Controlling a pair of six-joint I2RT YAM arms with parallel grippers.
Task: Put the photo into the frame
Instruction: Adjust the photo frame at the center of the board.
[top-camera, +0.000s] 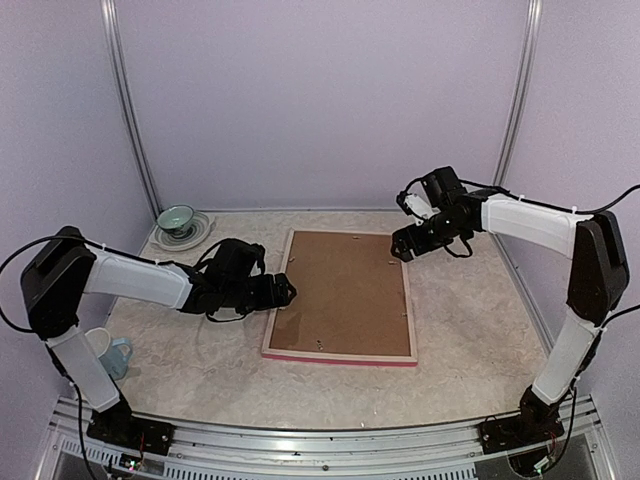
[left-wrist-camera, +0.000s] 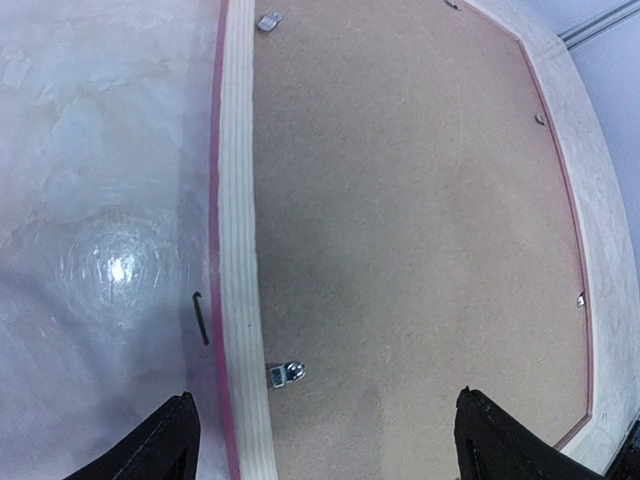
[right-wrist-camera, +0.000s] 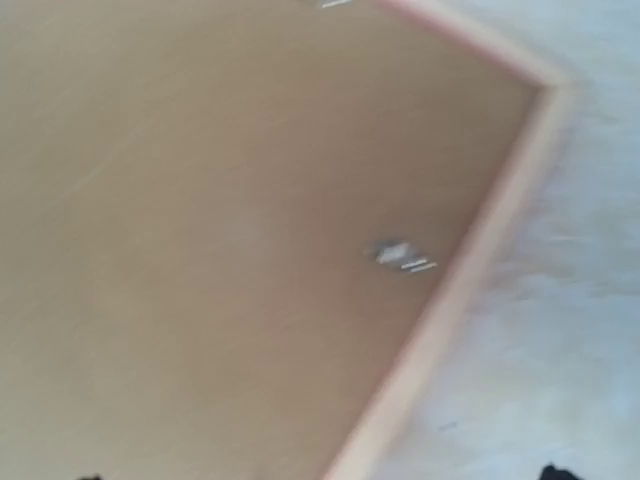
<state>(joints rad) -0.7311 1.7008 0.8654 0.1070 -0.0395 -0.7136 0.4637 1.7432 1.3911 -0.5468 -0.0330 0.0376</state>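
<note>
The frame (top-camera: 275, 312) lies flat mid-table with its pale wood face up and pink edges showing. The plain brown backing board (top-camera: 345, 295) fills it. The photo is hidden. My left gripper (top-camera: 285, 292) is open and empty, low over the frame's left rail (left-wrist-camera: 238, 200). One fingertip (left-wrist-camera: 165, 445) is over the table and the other over the board (left-wrist-camera: 410, 200), with a small metal tab (left-wrist-camera: 285, 373) between them. My right gripper (top-camera: 402, 245) hovers open and empty above the frame's far right corner. Its blurred wrist view shows the rail (right-wrist-camera: 470, 270), the board (right-wrist-camera: 220, 220) and a tab (right-wrist-camera: 395, 253).
A green bowl on a plate (top-camera: 178, 220) stands at the back left. A pale blue cup (top-camera: 110, 352) sits by the left arm's base. A small black hook-shaped bit (left-wrist-camera: 200, 318) lies on the table beside the frame's left rail. Enclosure walls surround the table.
</note>
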